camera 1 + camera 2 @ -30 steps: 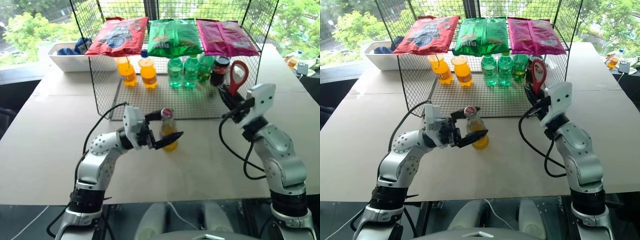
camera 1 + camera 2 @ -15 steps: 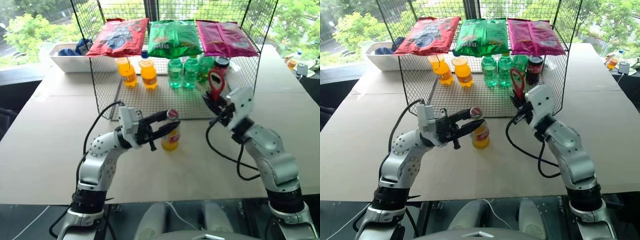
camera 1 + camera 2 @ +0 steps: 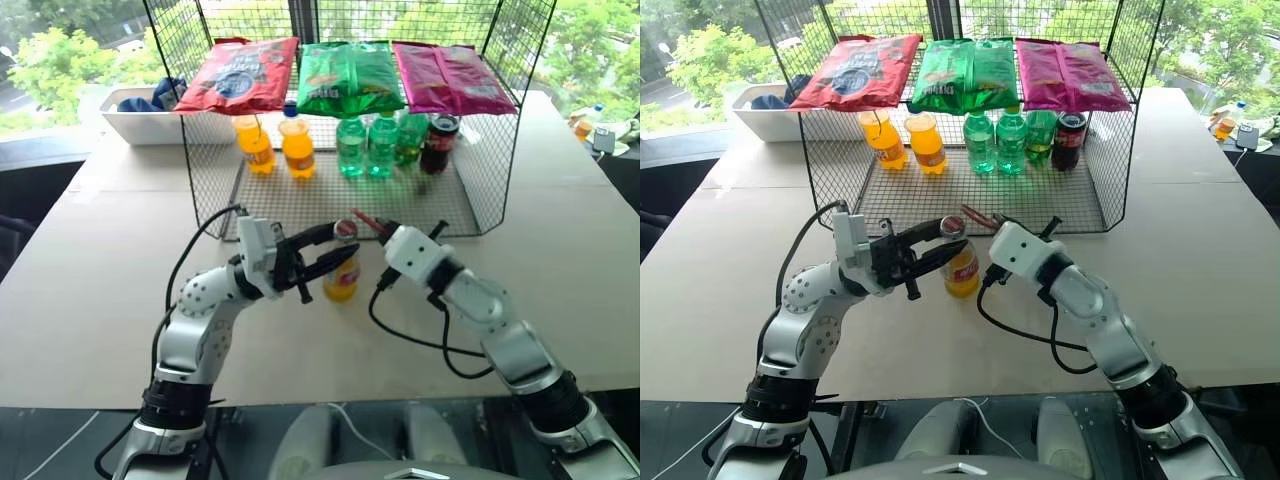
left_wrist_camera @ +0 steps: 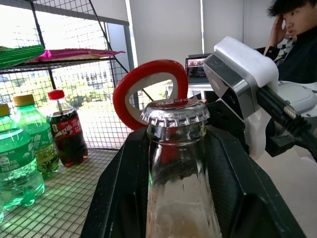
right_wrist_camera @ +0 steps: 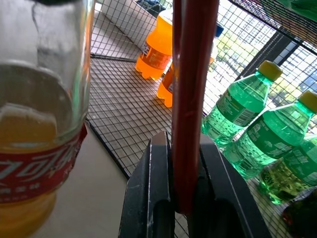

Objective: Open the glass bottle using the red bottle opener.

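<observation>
The glass bottle (image 3: pixel 342 281) stands on the table in front of the wire rack, with orange drink in it and a red label. My left gripper (image 3: pixel 340 246) is shut on its neck, whose black fingers (image 4: pixel 119 198) flank the glass just under the metal crown cap (image 4: pixel 176 112). My right gripper (image 3: pixel 383 232) is shut on the red bottle opener (image 3: pixel 364 219) by its handle. The opener's ring head (image 4: pixel 147 89) sits right behind the cap, close to it; whether they touch I cannot tell. The opener (image 5: pixel 191 94) is seen edge-on between my right fingers (image 5: pixel 157 198).
The wire rack (image 3: pixel 470 190) behind the bottle holds two orange plastic bottles (image 3: pixel 296 146), green bottles (image 3: pixel 365 145) and a cola bottle (image 3: pixel 438 143), with snack bags (image 3: pixel 348 75) on its top shelf. A white bin (image 3: pixel 140 112) stands at the back left. A person (image 4: pixel 297 29) sits beyond the table.
My left gripper has closed on the bottle's neck. My right arm has swung left and down, turning the opener until its ring is edge-on to my eyes, and brought its ring to the cap.
</observation>
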`<control>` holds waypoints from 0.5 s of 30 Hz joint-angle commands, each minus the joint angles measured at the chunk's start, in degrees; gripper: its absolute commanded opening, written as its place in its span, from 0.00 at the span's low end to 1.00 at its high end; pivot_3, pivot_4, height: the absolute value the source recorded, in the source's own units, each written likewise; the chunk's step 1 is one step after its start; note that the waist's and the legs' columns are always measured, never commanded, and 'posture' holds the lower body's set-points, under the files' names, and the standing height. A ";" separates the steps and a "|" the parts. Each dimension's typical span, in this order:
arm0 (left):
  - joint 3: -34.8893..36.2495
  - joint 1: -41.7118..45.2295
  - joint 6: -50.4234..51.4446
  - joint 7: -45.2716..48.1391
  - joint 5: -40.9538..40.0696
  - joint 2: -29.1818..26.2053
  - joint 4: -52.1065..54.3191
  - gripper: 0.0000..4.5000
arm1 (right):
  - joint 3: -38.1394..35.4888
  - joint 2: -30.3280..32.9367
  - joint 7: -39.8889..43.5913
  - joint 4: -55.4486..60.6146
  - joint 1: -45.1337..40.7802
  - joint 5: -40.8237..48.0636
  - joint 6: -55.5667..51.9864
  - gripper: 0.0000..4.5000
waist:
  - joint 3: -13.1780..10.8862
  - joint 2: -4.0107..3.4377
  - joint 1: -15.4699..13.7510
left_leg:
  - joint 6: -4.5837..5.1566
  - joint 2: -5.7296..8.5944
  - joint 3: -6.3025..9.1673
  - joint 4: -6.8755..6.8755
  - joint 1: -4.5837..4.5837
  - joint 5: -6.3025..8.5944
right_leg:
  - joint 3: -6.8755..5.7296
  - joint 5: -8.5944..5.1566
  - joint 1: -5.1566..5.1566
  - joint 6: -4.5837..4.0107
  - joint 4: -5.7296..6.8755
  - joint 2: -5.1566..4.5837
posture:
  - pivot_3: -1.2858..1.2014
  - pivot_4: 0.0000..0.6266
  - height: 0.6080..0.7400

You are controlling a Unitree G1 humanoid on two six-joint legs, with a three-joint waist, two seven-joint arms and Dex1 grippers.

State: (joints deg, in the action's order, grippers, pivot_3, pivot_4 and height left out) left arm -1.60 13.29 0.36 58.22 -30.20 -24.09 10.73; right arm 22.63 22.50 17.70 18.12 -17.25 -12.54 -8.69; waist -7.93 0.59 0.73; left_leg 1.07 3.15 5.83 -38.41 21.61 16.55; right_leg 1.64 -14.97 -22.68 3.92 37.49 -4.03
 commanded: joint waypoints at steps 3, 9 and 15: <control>-1.32 -1.58 1.46 -0.75 3.12 -1.19 -2.70 0.31 | 0.41 2.10 -5.76 -3.34 0.13 -10.70 10.98 0.00 | 0.01 0.01 0.03 | 0.00 0.01 -0.01 0.00 -0.01 0.00 | 0.00 0.00 0.01 0.00 0.00 0.00 | 0.52 0.24 1.00; -1.46 -1.39 1.73 -0.73 2.87 -1.55 -2.78 0.31 | -1.09 -0.67 -10.55 -6.97 -0.82 -14.73 15.46 0.00 | 0.01 0.01 0.03 | -0.01 0.00 -0.02 0.02 -0.04 -0.01 | 0.01 0.00 0.02 0.00 0.01 0.02 | 0.52 0.24 1.00; -1.62 -1.18 1.77 -0.66 2.86 -1.68 -2.94 0.31 | -4.28 -5.89 -11.56 -7.19 -1.26 -12.95 14.21 0.00 | 0.01 0.01 0.02 | -0.02 -0.01 -0.02 0.02 -0.04 -0.01 | 0.02 0.00 0.03 0.00 0.01 0.02 | 0.52 0.24 1.00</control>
State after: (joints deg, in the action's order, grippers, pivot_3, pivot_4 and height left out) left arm -1.80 13.44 0.32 57.60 -30.23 -24.61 10.53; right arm 20.43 17.43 7.07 8.69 -17.24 -26.45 4.91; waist -7.92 0.60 0.76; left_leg 1.05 3.13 5.81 -38.40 21.57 16.54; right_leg 1.66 -14.97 -22.65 3.91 37.49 -4.01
